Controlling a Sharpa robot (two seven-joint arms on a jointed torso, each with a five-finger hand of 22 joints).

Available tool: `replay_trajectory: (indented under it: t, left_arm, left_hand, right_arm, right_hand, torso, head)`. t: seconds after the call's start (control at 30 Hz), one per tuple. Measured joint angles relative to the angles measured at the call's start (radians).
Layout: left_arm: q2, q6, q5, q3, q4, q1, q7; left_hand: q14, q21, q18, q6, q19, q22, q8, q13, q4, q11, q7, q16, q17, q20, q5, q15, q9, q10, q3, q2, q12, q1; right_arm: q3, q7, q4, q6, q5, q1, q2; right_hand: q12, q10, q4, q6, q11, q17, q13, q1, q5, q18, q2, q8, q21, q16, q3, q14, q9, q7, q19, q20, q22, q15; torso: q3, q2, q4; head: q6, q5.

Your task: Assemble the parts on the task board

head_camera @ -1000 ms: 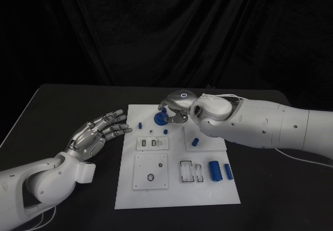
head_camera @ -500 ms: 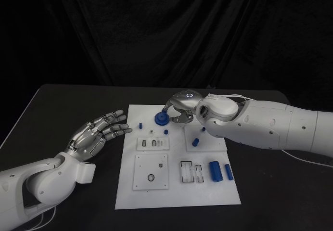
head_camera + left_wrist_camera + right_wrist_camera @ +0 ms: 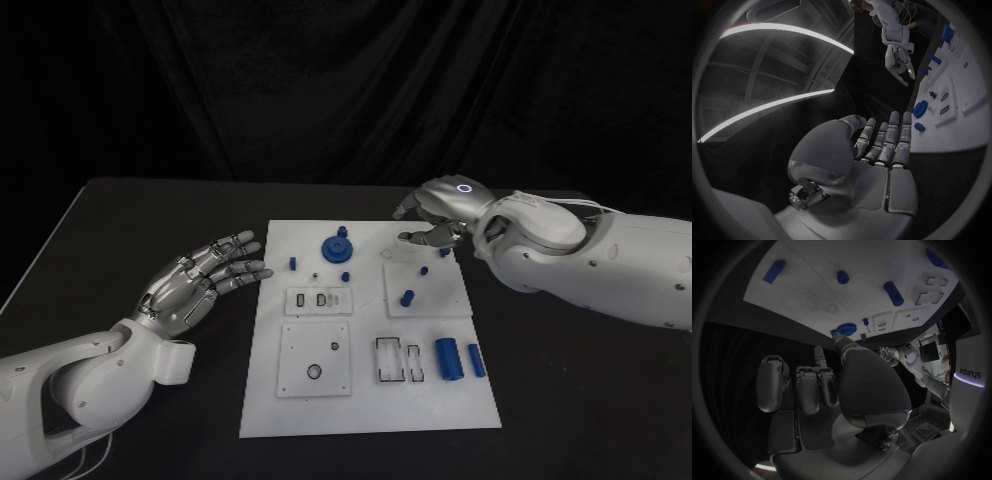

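Observation:
The white task board (image 3: 433, 400) lies in the middle of the table. A blue round part with a knob (image 3: 338, 246) stands near its far edge, free of both hands; it also shows in the wrist views (image 3: 921, 108) (image 3: 845, 330). My right hand (image 3: 437, 217) hovers over the board's far right corner, fingers loosely curled and apart, holding nothing. A small blue peg (image 3: 443, 250) lies just below it. My left hand (image 3: 205, 275) floats flat beside the board's left edge, fingers spread and empty (image 3: 879, 150).
Two blue cylinders (image 3: 447, 355) (image 3: 475, 358) lie at the board's right side, a blue piece (image 3: 407, 296) on the square plate above them. Small blue pegs (image 3: 291, 262) (image 3: 346, 273) stand near the round part. Black tabletop (image 3: 130, 220) surrounds the board.
My right hand let go of the blue round part, which now stands on the board, and drew back to the right and up. The left hand has not moved.

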Motion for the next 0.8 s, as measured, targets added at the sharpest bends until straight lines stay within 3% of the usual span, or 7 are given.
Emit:
replay_trajectory:
  t: [0.3, 0.53, 0.8]
  left_arm:
    - [0.002, 0.0, 0.0, 0.0, 0.0, 0.0, 0.0]
    - [0.006, 0.0, 0.0, 0.0, -0.001, 0.0, 0.0]
    - [0.007, 0.0, 0.0, 0.0, -0.003, -0.001, 0.0]
  left_hand:
    - [0.0, 0.0, 0.0, 0.0, 0.0, 0.0, 0.0, 0.0, 0.0, 0.0, 0.0, 0.0, 0.0, 0.0, 0.0, 0.0, 0.0, 0.0, 0.0, 0.0, 0.0, 0.0]
    - [0.0, 0.0, 0.0, 0.0, 0.0, 0.0, 0.0, 0.0, 0.0, 0.0, 0.0, 0.0, 0.0, 0.0, 0.0, 0.0, 0.0, 0.0, 0.0, 0.0, 0.0, 0.0]
    - [0.0, 0.0, 0.0, 0.0, 0.0, 0.0, 0.0, 0.0, -0.004, 0.0, 0.0, 0.0, 0.0, 0.0, 0.0, 0.0, 0.0, 0.0, 0.004, 0.0, 0.003, 0.0]
  right_arm:
    - [-0.008, -0.019, 0.063, -0.018, 0.009, 0.002, -0.122]
    - [-0.008, -0.034, 0.065, -0.009, 0.028, -0.019, -0.154]
    - [-0.01, -0.043, 0.033, 0.006, 0.047, -0.044, -0.154]
  right_hand:
    - [0.003, 0.004, 0.016, 0.003, -0.004, 0.0, 0.0, 0.0, -0.044, 0.0, 0.0, -0.013, -0.001, 0.0, -0.016, 0.0, -0.009, -0.003, 0.005, -0.002, 0.0, 0.0]
    - [-0.004, 0.0, 0.021, 0.0, -0.007, 0.0, 0.0, 0.005, -0.066, 0.0, -0.005, -0.017, -0.012, -0.005, -0.021, 0.0, -0.014, -0.007, 0.001, -0.006, 0.0, -0.007]
    - [-0.012, 0.001, 0.03, -0.004, -0.013, 0.0, 0.0, 0.012, -0.086, 0.0, -0.011, -0.022, -0.034, -0.023, -0.03, 0.0, -0.02, -0.011, -0.007, -0.008, 0.0, -0.007]
  torso:
    - [-0.0017, -0.004, -0.0018]
    - [-0.0024, -0.006, -0.0013]
    - [-0.0019, -0.004, 0.0006]
  head:
    - [-0.004, -0.002]
    - [-0.008, -0.006]
    - [-0.007, -0.004]
